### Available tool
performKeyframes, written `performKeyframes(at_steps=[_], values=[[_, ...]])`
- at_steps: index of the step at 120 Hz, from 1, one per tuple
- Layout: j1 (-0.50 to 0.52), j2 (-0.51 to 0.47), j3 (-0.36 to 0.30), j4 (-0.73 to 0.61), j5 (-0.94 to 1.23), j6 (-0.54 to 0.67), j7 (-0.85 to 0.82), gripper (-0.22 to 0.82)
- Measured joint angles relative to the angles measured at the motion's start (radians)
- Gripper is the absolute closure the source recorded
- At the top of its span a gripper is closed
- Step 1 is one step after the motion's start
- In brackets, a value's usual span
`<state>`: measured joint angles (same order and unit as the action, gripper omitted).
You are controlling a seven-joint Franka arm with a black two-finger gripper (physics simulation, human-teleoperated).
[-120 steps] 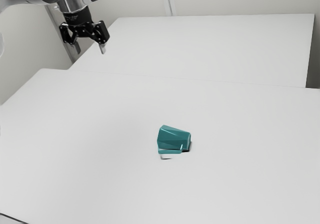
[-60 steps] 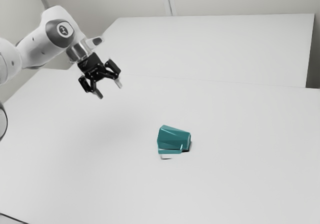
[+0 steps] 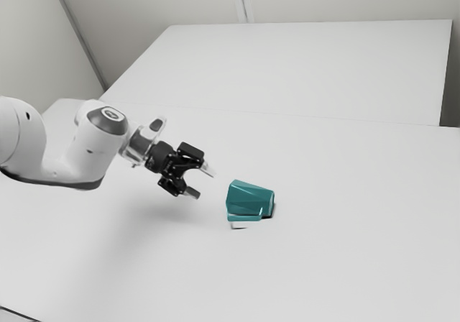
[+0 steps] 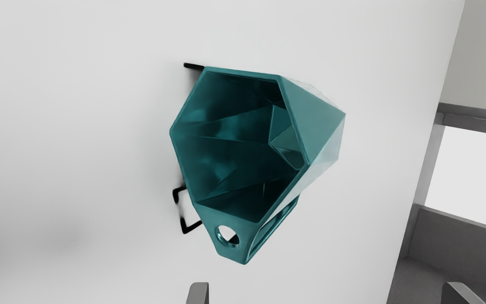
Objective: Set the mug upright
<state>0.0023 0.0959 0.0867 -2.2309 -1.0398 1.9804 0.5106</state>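
Observation:
The teal faceted mug (image 3: 249,199) lies on its side on the white table, its base toward the exterior view's right. My gripper (image 3: 203,182) is above the table on the exterior view's left of the mug, tilted toward it, apart from it. In the wrist view the mug (image 4: 243,143) turns its hollow mouth to my hand, and its handle with a round hole is on the side nearer my fingertips. The gripper (image 4: 326,291) is open, with nothing between its fingers.
The white table (image 3: 345,264) spreads around the mug. Behind it stands another white surface (image 3: 309,67) near the wall. The table's edge (image 3: 20,313) shows at the exterior view's lower left corner.
My gripper has come down and toward the exterior view's right, closer to the mug, and has tilted from pointing downward to pointing sideways at it. The mug has stayed where it was.

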Motion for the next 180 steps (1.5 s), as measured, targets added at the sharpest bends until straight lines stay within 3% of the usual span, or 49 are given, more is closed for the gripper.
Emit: performKeyframes(at_steps=[30, 105, 141, 161, 180], values=[[-0.006, 0.092, -0.017, 0.005, -0.153, 0.075, 0.140, 0.00], [-0.062, 0.115, -0.102, -0.009, -0.373, 0.173, 0.279, 0.00], [-0.061, 0.117, -0.105, -0.010, -0.381, 0.194, 0.300, 0.51], [-0.061, 0.117, -0.105, -0.011, -0.381, 0.197, 0.303, 0.64], [-0.062, 0.114, -0.105, -0.007, -0.379, 0.197, 0.303, 0.70]])
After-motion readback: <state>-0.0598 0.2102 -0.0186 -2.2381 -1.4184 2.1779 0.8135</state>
